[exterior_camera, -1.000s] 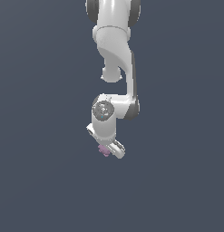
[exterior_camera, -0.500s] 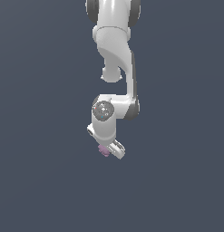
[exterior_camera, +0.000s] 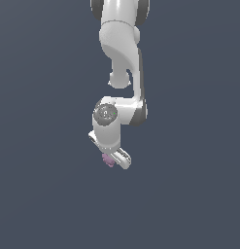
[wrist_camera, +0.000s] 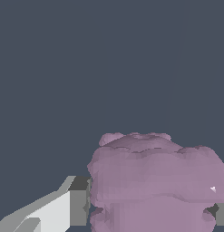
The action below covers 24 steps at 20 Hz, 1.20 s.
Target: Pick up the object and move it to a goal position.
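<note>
Count: one arm (mine), one gripper (exterior_camera: 113, 159), one object (exterior_camera: 108, 160), nothing else on the plain dark blue-grey ground. In the exterior view my white arm (exterior_camera: 122, 44) comes down from the top edge, bends at the wrist joint, and the gripper hangs below it, tilted toward the exterior view's right. The object is a tiny pale purple-pink lump poking out at the gripper's lower end, on the exterior view's left side of the white finger bar, touching it. Wrist view: the object (wrist_camera: 154, 181) sits close up, lumpy and roughly cube-like, w/ one of my fingers (wrist_camera: 63, 206) pressed flat against one side, its dark pad touching the lump; a sliver of the other pad (wrist_camera: 220, 214) touches the opposite side at the frame edge. So my fingers are pinching the object between them, no gap visible either side. No brands, labels or writing readable anywhere; only a small grey round cap on the wrist joint (exterior_camera: 106, 113). Room: uniform ground all around the gripper in both views, well apart from every frame edge in the exterior view. Can't tell whether the object rests on a surface or hangs clear.
</note>
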{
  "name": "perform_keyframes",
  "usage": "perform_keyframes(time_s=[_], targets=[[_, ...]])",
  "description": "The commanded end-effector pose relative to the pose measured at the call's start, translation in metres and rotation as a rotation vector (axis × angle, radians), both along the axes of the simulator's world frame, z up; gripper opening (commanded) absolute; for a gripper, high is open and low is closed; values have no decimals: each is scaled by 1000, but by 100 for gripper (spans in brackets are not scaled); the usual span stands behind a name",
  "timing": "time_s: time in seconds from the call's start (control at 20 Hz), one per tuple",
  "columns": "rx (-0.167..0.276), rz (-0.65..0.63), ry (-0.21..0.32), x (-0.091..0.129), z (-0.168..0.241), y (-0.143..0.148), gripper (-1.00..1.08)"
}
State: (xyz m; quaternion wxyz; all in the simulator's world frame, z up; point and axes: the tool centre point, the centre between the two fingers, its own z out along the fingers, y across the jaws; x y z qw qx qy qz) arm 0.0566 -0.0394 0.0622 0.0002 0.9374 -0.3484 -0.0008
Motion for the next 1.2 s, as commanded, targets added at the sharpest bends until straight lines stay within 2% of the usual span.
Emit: perform_keyframes(time_s=[0.0,0.7,1.15], targets=[[0,-1,-2,2,16,-10,-100],[0,-1,-2,17,138,-89,-100],[-1,-1,-2,24,178,-115,-100]])
